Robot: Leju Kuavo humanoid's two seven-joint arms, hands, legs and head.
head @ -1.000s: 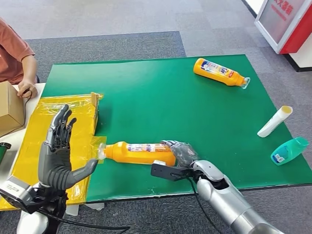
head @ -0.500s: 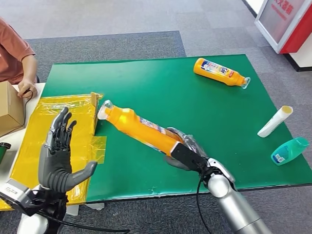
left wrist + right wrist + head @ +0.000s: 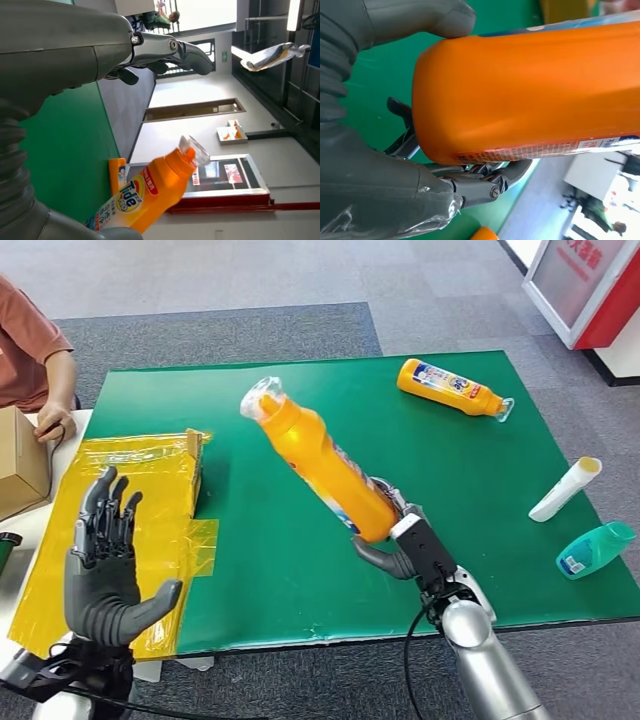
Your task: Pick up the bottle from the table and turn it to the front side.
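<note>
Above the green tabletop (image 3: 249, 570), the right hand (image 3: 392, 540) grips the base of the tilted "Tide" bottle (image 3: 324, 465); the left hand (image 3: 102, 560) is spread, holding nothing.

"Tide" is read in blue on the label of the orange bottle (image 3: 151, 192), low in the left wrist view. Other print there, and on the red sign (image 3: 581, 270) at the head view's upper right, cannot be made out.

My left hand (image 3: 102, 575): dark grey palm and thick thumb, darker jointed fingers, black cable trailing beneath the wrist. My right hand (image 3: 396, 540): grey, clear film wrapped over it, black box at the wrist, black cable looping down, bright silver forearm. Ribbed grey cover; small silver screws at finger pivots.
</note>
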